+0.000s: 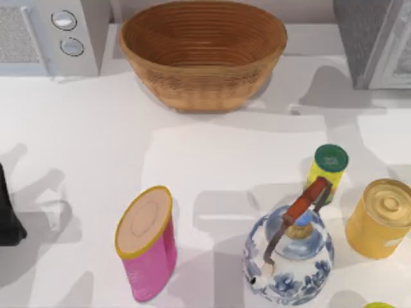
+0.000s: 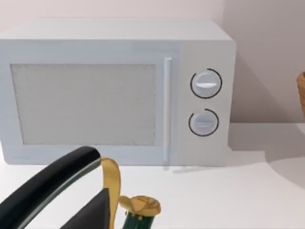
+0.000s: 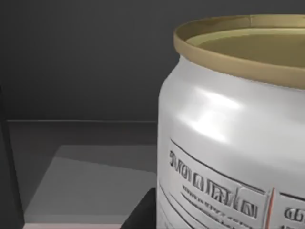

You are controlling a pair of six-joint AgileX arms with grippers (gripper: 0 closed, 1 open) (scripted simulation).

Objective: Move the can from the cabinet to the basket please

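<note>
Can (image 3: 233,129) close up, upright in dark interior; fingers possibly unseen.

The vessel handle by the left arm (image 2: 47,183) is glossy black and rounded (with a gold curved bracket (image 2: 110,188)).

So the can (image 3: 233,133) is white-silver with a dull gold rim, upright inside a dark grey interior. Grey speckled cabinet (image 1: 372,38) sits back right, big empty wicker basket (image 1: 202,54) back centre.

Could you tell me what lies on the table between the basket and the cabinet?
Nothing stands there: in the top view the stretch of white table between the basket and the cabinet is bare, crossed only by shadow.
</note>
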